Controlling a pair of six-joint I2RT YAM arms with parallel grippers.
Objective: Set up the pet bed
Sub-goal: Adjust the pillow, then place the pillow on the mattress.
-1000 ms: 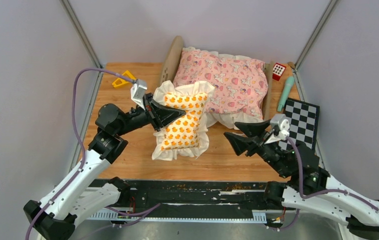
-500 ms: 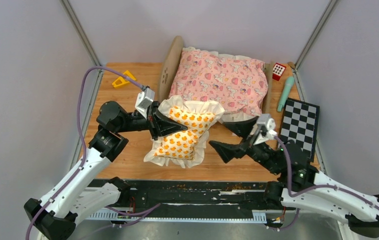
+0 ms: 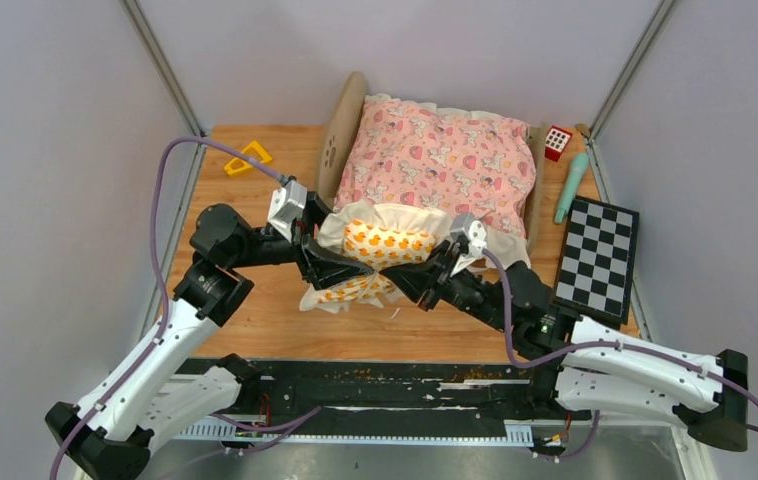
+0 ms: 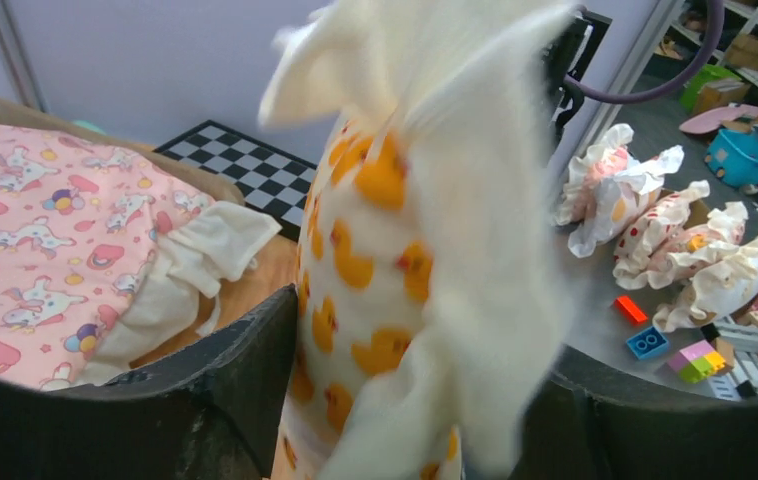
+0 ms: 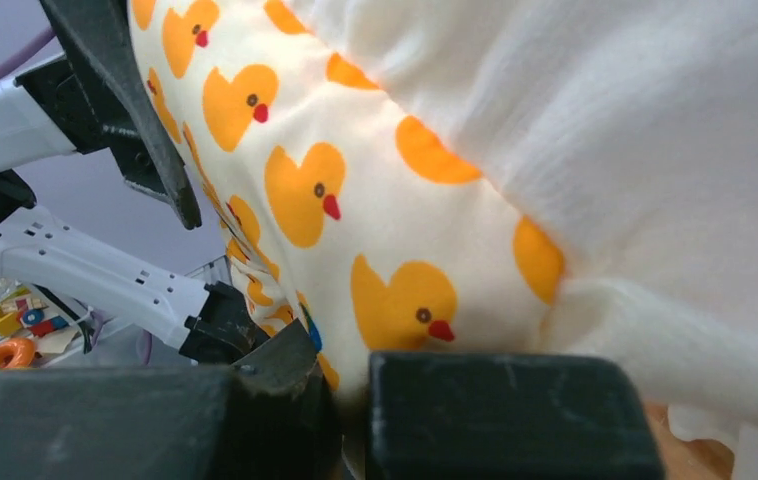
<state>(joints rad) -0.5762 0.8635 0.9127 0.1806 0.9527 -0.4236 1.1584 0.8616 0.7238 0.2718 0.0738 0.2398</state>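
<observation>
R gripper pinches pillow body; L gripper jaws spread round it. Pillow hides bed near edge.

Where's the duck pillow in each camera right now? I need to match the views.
Top external: pillow at centre, on the near side of the pink quilt.
Left wrist: pillow upright in the middle.
Right wrist: pillow fills most of the frame.
Shared landmark: the left gripper beside the pillow; its black finger shows upper left in the right wrist view.
</observation>
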